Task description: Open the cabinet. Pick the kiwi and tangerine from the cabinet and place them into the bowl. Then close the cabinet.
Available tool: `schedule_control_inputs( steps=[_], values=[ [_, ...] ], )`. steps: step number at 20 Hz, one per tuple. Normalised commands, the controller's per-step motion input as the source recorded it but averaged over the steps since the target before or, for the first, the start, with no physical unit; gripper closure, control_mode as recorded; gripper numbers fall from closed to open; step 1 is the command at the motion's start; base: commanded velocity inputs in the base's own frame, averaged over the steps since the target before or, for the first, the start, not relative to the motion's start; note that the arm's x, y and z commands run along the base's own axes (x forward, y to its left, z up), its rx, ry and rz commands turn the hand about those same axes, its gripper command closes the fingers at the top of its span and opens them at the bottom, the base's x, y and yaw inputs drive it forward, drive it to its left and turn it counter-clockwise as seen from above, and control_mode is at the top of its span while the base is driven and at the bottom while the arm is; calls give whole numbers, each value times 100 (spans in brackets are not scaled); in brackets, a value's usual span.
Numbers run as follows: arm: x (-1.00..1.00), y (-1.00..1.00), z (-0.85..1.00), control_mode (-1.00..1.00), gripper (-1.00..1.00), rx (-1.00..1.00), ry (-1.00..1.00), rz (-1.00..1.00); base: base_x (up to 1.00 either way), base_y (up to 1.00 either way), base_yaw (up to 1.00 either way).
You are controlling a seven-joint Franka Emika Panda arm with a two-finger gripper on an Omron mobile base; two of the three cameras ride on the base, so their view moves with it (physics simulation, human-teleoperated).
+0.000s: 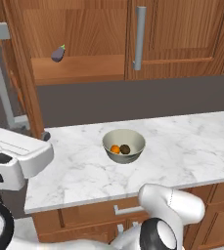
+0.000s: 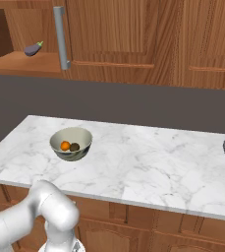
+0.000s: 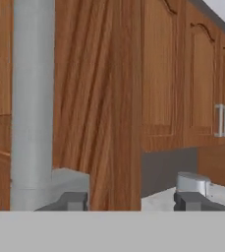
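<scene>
The round grey-beige bowl [image 1: 124, 145] sits on the white marble counter [image 1: 182, 146], below the large reddish-brown wooden wall cabinet [image 1: 182, 34]. Inside the bowl lie the tiny bright orange tangerine [image 1: 115, 149] and the tiny dark brown kiwi [image 1: 125, 149] — side by side, touching. The cabinet's left door [image 1: 20, 73] stands swung out; a small purple eggplant [image 1: 58, 53] rests on its shelf. In the hand view the two-finger gripper [image 3: 131, 201] straddles that door's edge beside its long grey bar handle [image 3: 33, 98] — jaws parted; whether they press the wood I cannot tell.

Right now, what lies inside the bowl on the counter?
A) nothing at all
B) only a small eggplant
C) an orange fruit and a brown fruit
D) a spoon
C: the bowl holds the tangerine and the kiwi side by side, while the eggplant sits on the cabinet shelf.
</scene>
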Motion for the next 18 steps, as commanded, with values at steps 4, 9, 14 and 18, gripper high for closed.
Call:
schedule_control_inputs(
  steps=[4,9,14,18],
  values=[
    [94,-99,-1,-100,-100,20,0,13,0,0,0],
    [100,-94,-11,-100,-100,16,0,15,0,0,0],
    [100,-74,-19,-100,-100,9,0,17,0,0,0],
    [100,-53,-22,-100,-100,5,-1,17,0,0,0]
  ],
)
